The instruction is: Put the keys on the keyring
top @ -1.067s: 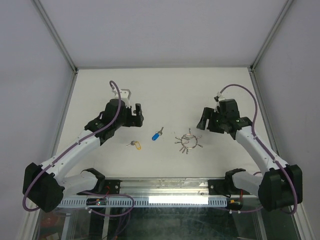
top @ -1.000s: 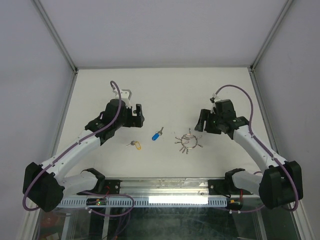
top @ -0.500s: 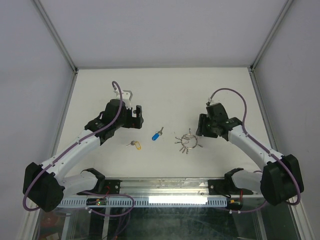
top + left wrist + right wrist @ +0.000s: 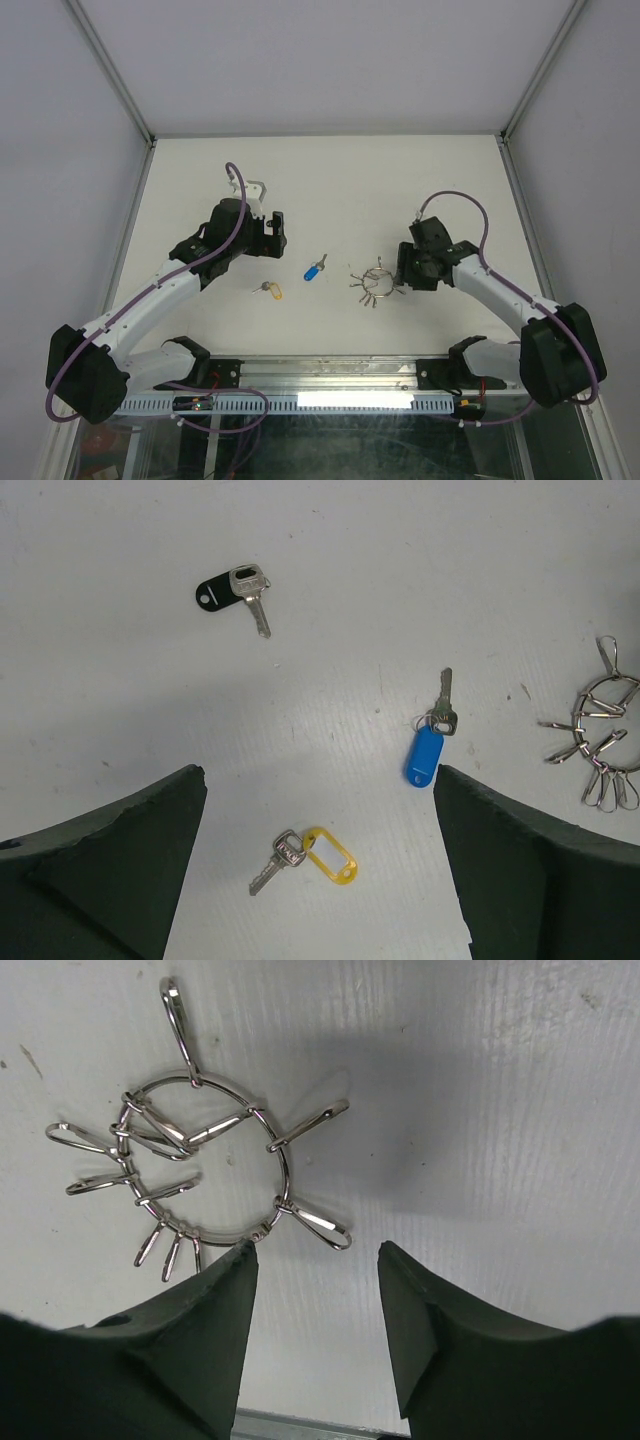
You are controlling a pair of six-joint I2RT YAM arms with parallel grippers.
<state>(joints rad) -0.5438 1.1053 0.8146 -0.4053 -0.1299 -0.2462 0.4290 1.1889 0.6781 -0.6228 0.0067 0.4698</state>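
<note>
Hovering low over the keyring, the right gripper has its fingers spread with nothing between them. Their tips stand just on the right side of the wire loop, a placement that reads as lining up to pinch the ring's right-hand arc, between two of the small silver pieces fanned around it. The ring lies flat on the white table, right of centre, so a low, nearly straight-down approach seems the only way to get a finger under such thin wire. The left gripper is likewise open and empty, its fingers set wide. It is held higher and further back, which keeps all three loose keys inside its wrist view. The blue-headed key rests near the middle of the table with its blade pointing away, between the two arms and apart from the ring. The yellow-tagged key lies nearer the arm bases and to the left, well apart from the ring. A black-headed key sits further out on the left and is also part of the job. No task key is on the ring yet. I judge that the left arm is waiting while the right secures the ring, since threading needs it held steady first.
</note>
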